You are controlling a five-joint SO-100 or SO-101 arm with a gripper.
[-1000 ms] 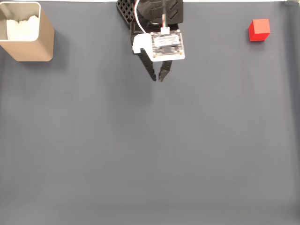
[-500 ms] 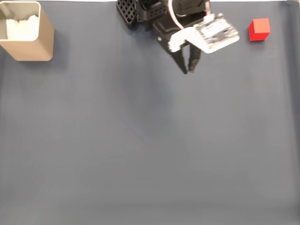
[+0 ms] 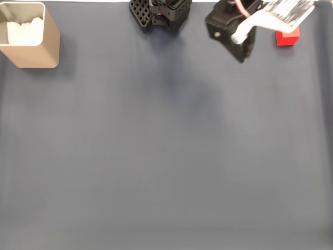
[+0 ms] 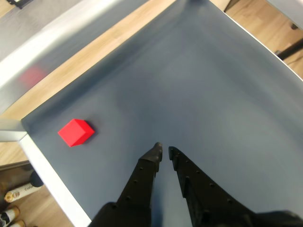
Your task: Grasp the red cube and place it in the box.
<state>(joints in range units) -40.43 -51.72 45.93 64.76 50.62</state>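
Red cube [image 4: 75,132] sits untouched on the grey worktop [image 4: 213,85], up-left of the tool [image 4: 164,152] in the wrist view (tips nearly together, holding nothing), well apart.

In the fixed view the arm reaches from its black base [image 3: 161,10] at the top centre of the frame toward the upper right, where its black wrist section and white bracket sit near the top edge; the fingertips cannot be made out there. In the wrist view the gripper [image 4: 163,152] rises from the bottom centre of the frame, its two black fingers [image 4: 142,177] nearly together, a narrow gap between the tips, holding nothing.
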